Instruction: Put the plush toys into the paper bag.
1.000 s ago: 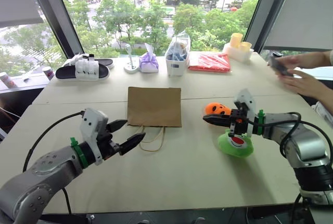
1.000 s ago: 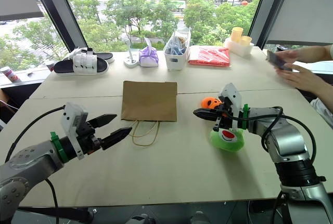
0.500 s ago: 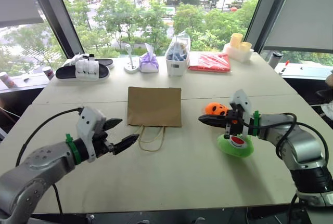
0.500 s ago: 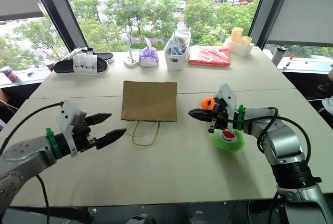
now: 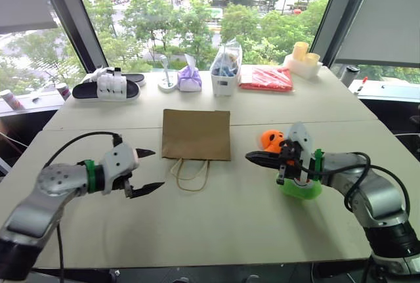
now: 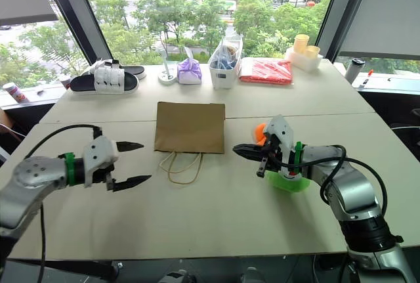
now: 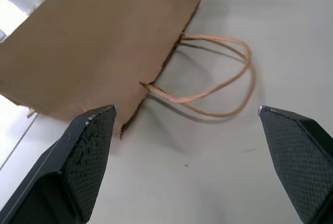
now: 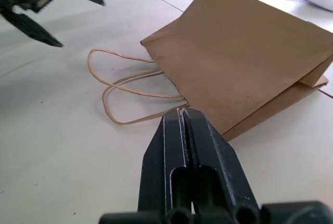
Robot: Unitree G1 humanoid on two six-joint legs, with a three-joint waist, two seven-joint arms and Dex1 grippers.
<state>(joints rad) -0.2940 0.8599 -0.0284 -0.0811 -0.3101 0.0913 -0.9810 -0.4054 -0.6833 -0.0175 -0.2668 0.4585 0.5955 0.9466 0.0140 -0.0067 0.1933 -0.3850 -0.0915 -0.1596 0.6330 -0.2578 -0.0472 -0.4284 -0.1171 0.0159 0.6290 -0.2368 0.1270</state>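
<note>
Table (image 5: pixel 216 224), pale, by a window; contents left to right: black-and-white slipper (image 5: pixel 106 88) at far left edge; left gripper (image 5: pixel 146 171), fingers spread wide, held over the table and aimed toward the bag handles, nothing between the fingers; small white stand (image 5: pixel 167 86) and purple tied pouch (image 5: pixel 189 79) at the far edge; paper bag (image 5: pixel 196 134), brown, lying flat at table centre, its looped string handles (image 5: pixel 190 173) trailing toward the near edge; clear bag of blue items (image 5: pixel 224 66) in a white tub behind it; red packet (image 5: pixel 265 79); right gripper (image 5: pixel 250 157), fingers pressed together and empty, pointing toward the bag; orange plush toy (image 5: pixel 270 140) on the table just behind that gripper; green plush toy (image 5: pixel 300 188) just beside it, under the right wrist; yellow cups (image 5: pixel 304 54) at far right
</note>
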